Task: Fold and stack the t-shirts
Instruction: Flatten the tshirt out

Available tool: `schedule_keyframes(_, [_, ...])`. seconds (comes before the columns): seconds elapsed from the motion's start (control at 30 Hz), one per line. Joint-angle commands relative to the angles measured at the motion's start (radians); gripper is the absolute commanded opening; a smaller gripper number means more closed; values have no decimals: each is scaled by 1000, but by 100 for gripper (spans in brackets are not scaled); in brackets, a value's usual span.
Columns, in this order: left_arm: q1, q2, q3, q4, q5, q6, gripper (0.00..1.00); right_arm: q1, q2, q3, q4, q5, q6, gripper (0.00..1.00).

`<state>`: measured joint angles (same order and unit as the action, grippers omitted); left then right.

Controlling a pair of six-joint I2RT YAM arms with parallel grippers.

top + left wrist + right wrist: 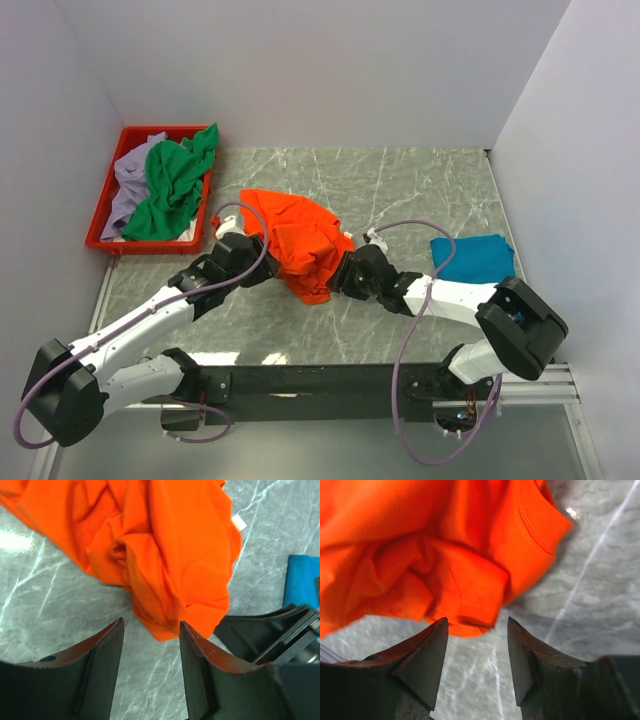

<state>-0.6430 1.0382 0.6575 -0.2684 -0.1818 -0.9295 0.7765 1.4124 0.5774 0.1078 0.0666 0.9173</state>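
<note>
Crumpled bright orange soft cloth t-shirt, mid-worktop: limp, light, bunches easily. Your left gripper and right gripper both gape, empty. Pinch an outer edge.

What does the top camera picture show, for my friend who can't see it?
A crumpled orange t-shirt lies in the middle, with the left gripper and right gripper close on either side. A red tray at the far left holds a green shirt and a lavender shirt; a teal shirt lies flat on the right.
</note>
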Motion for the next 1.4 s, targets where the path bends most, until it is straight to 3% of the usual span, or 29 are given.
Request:
schedule_keyframes(0.0, [2,-41,-12,1,-11,1,53,7,26,53,76,55,69,56])
schedule_keyframes(0.27, [2,-87,-42,-12,-16,-12,53,7,80,71,99,39,98,44])
schedule_keyframes(0.37, [3,-101,-56,-22,-27,-19,53,7,103,75,104,32,101,29])
schedule_keyframes(0.4, [2,-116,-61,-23,-31,-20,53,9,105,75,102,35,101,19])
schedule_keyframes(0.5, [3,-141,-71,-34,-48,-32,54,7,82,85,64,45,94,0])
schedule_keyframes(0.77, [34,-170,-78,-49,-71,-48,55,1,-185,165,-249,215,14,0])
schedule_keyframes(1.1, [236,-84,-84,43,51,-68,52,-109,-620,285,-611,371,-116,0])
schedule_keyframes(1.37, [243,112,-12,115,61,-77,53,-263,-731,438,-766,372,-209,0])
